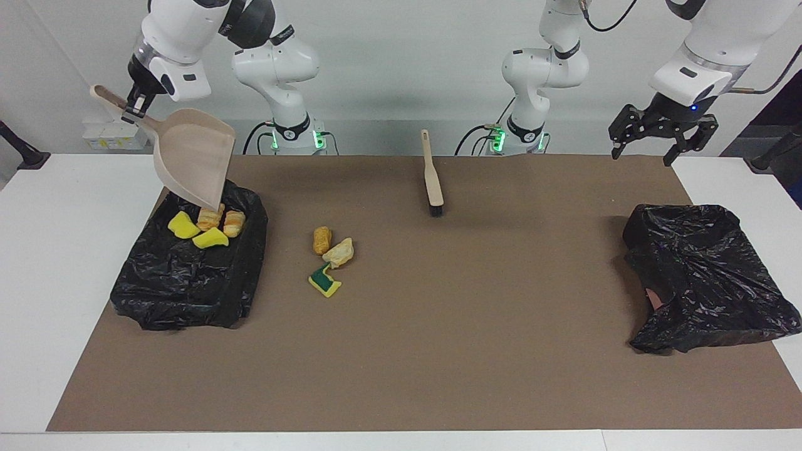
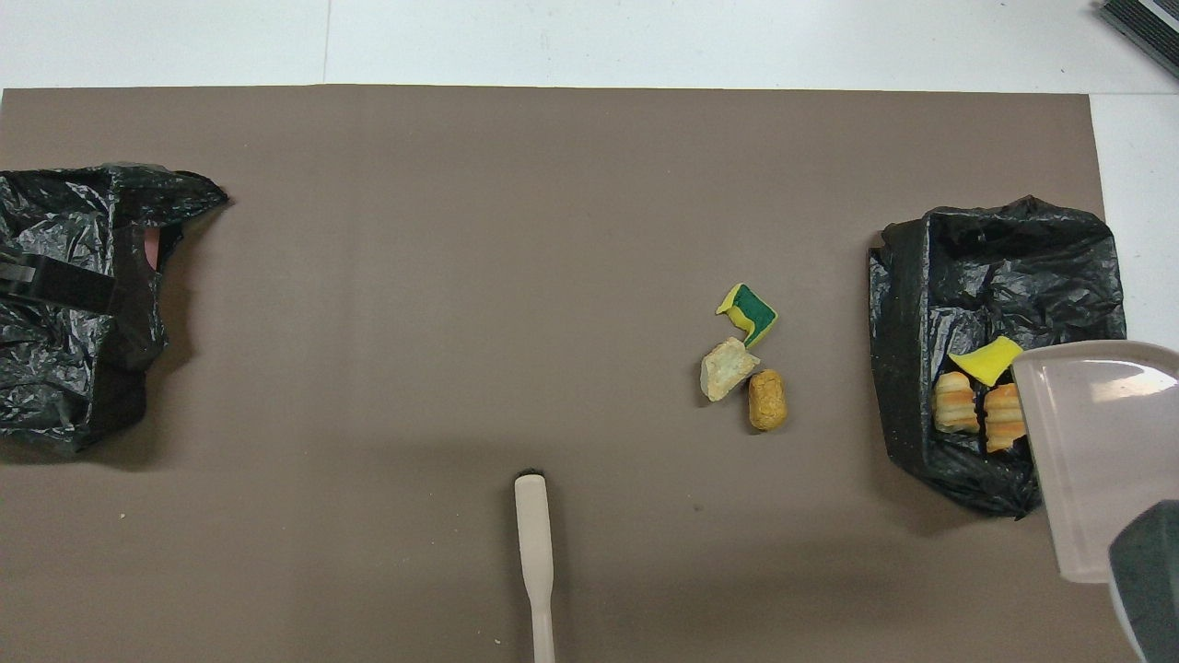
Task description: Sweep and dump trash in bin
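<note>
Brown matting [image 1: 438, 351] covers the bench; three trash lumps [image 1: 331, 258] remain near its middle. Right gripper [image 1: 135, 108], jaws clamped on the dustpan [image 1: 191, 156], tilts it over the bin [image 1: 188, 275] at the right arm's end; left gripper [image 1: 664, 134] waits with jaws wide. Those lumps risk being missed, since the brush [image 1: 432, 175] lies unheld near the robots' edge.

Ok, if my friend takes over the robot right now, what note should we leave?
Right tool: shut on the dustpan handle, pan tipped over the bin at the right arm's end.
Left tool: open, empty, waiting in the air at its own end.
Done: four trash lumps in the bin.
Left: three lumps on the mat beside the bin; brush lies on the mat near the robots.
</note>
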### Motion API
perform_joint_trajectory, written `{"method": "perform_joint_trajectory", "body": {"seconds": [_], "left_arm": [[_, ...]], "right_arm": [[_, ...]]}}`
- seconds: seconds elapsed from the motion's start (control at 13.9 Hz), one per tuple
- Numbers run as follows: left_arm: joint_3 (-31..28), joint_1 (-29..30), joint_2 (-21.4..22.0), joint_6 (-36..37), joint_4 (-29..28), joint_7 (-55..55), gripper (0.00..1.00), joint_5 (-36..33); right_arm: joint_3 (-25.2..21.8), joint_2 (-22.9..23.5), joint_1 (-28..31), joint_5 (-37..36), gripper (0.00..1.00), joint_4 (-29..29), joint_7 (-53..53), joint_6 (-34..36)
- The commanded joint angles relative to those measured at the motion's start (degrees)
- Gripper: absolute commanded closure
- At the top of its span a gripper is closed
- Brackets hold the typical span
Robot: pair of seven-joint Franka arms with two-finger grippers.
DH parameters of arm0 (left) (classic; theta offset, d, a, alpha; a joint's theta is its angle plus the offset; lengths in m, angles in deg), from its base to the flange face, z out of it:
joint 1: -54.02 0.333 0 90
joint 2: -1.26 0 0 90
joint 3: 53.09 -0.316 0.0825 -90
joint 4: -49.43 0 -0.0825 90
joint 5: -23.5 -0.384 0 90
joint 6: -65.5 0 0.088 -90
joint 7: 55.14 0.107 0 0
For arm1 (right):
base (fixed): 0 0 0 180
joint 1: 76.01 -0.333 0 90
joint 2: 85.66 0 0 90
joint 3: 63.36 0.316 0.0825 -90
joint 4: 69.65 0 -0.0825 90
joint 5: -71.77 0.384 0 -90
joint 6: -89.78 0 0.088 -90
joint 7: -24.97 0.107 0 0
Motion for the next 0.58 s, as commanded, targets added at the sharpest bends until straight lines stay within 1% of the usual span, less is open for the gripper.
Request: {"method": "perform_joint_trajectory", "body": {"seconds": [0.0, 0.22, 0.29, 0.5], "left_arm": [[0.12, 0.05, 1.18, 0.90, -0.36, 0.29, 0.00, -1.21], [0.11, 0.14, 1.18, 0.90, -0.36, 0.29, 0.00, -1.21], [0.12, 0.14, 1.18, 0.90, -0.36, 0.29, 0.00, -1.21], [0.12, 0.14, 1.18, 0.90, -0.36, 0.29, 0.00, -1.21]], "right_arm": [[2.05, 0.14, 0.77, 7.72, 1.00, -1.53, 9.75, 1.10], [2.76, 0.14, 0.68, 19.32, 1.00, -1.54, 27.40, 0.66], [3.80, 0.31, 0.68, 23.01, 1.00, -1.45, 34.34, 0.40], [9.42, 3.73, 0.42, 32.24, 1.00, -1.53, 58.76, -3.45]]}}
